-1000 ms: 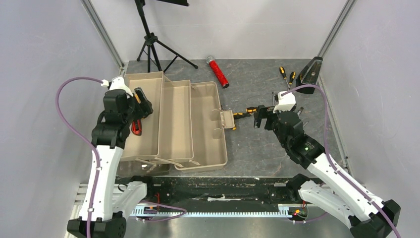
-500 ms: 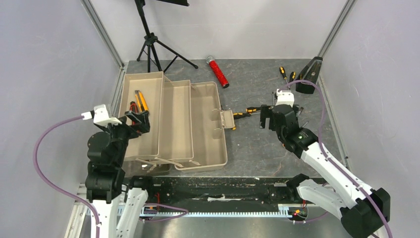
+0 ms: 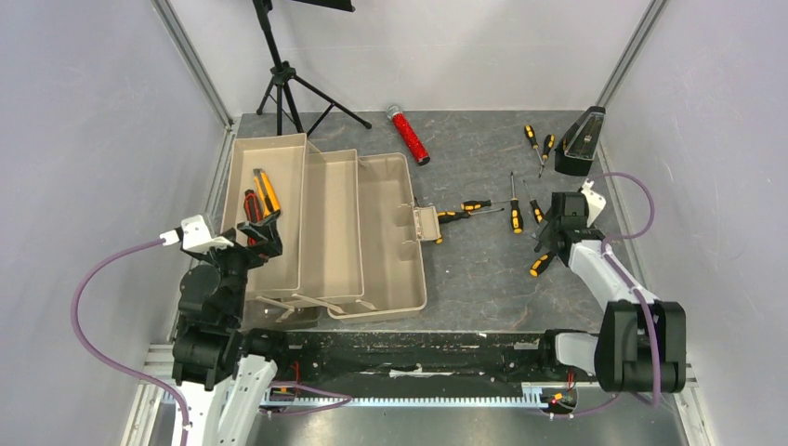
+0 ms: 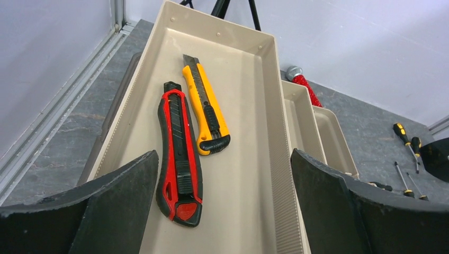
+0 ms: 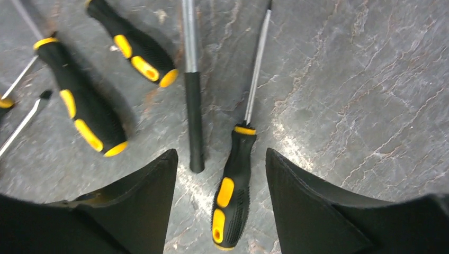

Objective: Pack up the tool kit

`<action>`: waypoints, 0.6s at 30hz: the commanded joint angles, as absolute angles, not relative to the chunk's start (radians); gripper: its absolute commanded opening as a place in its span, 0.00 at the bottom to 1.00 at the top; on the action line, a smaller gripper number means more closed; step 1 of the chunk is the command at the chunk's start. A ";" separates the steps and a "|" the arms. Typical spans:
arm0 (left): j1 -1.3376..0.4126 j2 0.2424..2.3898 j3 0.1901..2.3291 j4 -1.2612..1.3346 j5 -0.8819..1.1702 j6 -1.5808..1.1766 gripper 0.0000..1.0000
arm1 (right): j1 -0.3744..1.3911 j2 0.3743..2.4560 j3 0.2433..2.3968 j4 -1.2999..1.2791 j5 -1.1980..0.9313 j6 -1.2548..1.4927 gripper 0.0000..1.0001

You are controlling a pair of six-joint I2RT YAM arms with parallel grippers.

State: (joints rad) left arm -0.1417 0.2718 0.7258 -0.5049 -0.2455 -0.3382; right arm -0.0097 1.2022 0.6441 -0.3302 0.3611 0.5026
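Toolbox (image 3: 330, 223) lies open on the surface (image 3: 465, 269), left of centre, its three trays fanned out in steps; red utility knife (image 4: 179, 159) and orange utility knife (image 4: 206, 114) lie side by side in the outermost left tray, close together; whether they touch I cannot tell.

Left hand (image 4: 223, 153) hovers over the near end of that tray; fingers wide apart, holding nothing.

Right hand (image 5: 221, 153) is low over the surface on the right side; fingers apart, one either side of a screwdriver (image 5: 231, 196), neither touching it; handle points toward the camera, shaft away.

Handling, by judgement: the screwdriver looks light and stiff; the ribbed black handle with orange inserts should give good friction; the shaft is thin, smooth steel and likely to slip or pivot. Best hold: across the handle, about mid-length, for balance. The handle is rounded, so it may roll if one finger lands first.

Hazard: a black-gripped rod (image 5: 193, 121) lies just beside it on the left, roughly parallel; I cannot tell which tool it is; the left-side finger could come down on it or drag it along. Two more screwdrivers (image 5: 87, 114) lie further left, clear of the fingers.

Trays look thin-walled; set tools down, don't drop them.
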 commanded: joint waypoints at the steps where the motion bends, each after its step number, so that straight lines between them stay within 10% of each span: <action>1: -0.174 0.231 0.695 -0.434 -0.341 -0.297 0.98 | -0.060 1.267 0.647 -0.198 0.344 0.567 0.60; 18: -0.184 0.215 0.689 -0.459 -0.373 -0.294 0.97 | -0.075 1.438 0.767 -0.178 0.359 0.457 0.40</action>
State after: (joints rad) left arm -0.1791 0.2131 0.6918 -0.4908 -0.3454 -0.3294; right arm -0.0696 1.4471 0.7250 -0.2111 0.3447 0.4725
